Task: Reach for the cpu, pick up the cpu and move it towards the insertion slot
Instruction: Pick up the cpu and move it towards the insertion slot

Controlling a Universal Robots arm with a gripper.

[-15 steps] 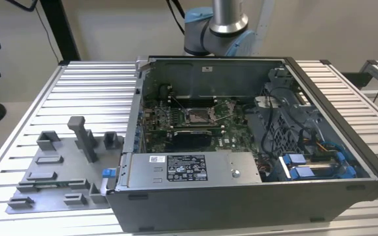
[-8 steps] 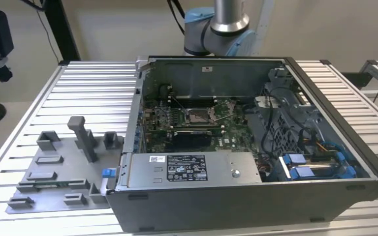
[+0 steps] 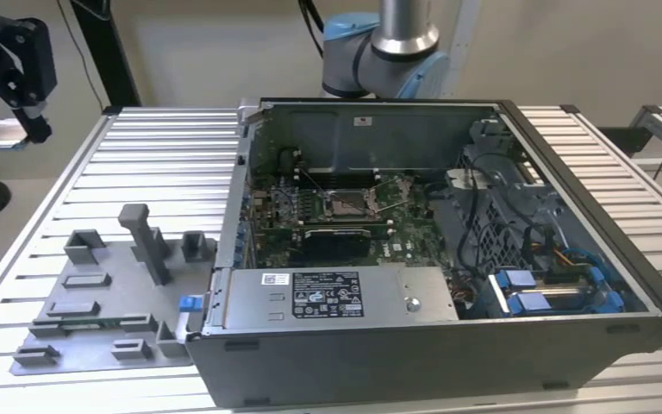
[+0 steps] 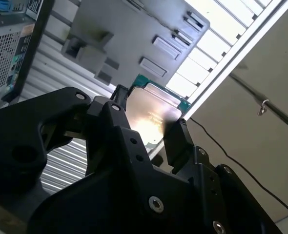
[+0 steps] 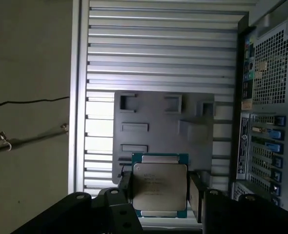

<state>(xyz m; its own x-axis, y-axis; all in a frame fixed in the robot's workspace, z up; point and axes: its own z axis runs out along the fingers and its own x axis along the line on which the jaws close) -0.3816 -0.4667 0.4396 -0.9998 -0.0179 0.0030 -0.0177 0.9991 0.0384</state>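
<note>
First wrist view: the gripper grips the cpu by its edges (silver top, green rim), clear of the grey fixture plate; the insertion slot lies well apart, toward the exterior view's right.

One pincer with two fingers, and one cpu clamped between them. Below the pincer lies one grey fixture plate on one slatted table; one tall post rises from the plate. Well apart from the pincer stands one open computer case — inside it, one insertion slot and one power supply. One robot arm — no second.
</note>
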